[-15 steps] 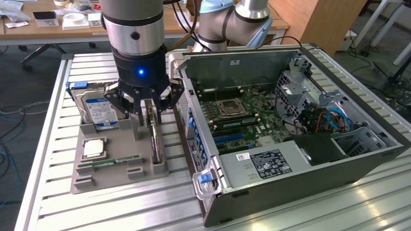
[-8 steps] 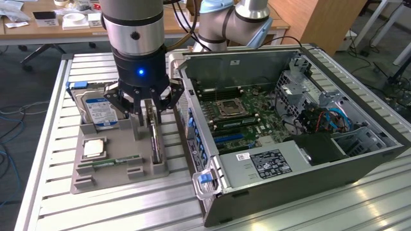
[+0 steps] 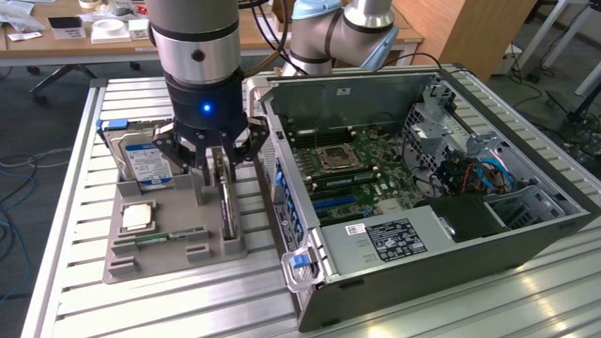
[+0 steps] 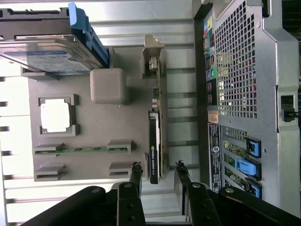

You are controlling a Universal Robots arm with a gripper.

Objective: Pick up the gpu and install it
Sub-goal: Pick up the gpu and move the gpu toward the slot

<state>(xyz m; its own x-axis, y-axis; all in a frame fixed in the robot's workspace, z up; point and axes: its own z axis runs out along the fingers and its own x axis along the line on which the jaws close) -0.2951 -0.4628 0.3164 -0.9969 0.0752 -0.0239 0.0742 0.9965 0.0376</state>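
The gpu [image 3: 226, 208] stands on its long edge in a slot of the grey holder tray [image 3: 179, 262], its black shroud facing the tray's middle. In the wrist view the gpu [image 4: 155, 136] runs as a thin strip, its metal bracket end farthest from the fingers. My gripper [image 3: 219, 163] hangs straight above the card's nearer part, open, and holds nothing. In the wrist view the gripper [image 4: 158, 173] has one dark fingertip [image 4: 136, 172] on each side of the card's line, with a gap to the card on both sides.
The tray also holds a silver hard drive [image 3: 146, 165] with a blue label, a processor chip [image 3: 138, 216] and a green memory stick [image 3: 160, 238]. The open computer case [image 3: 423, 183] lies at the exterior view's right, its motherboard [image 3: 352, 172] exposed. All rests on a ribbed metal table [image 3: 188, 310].
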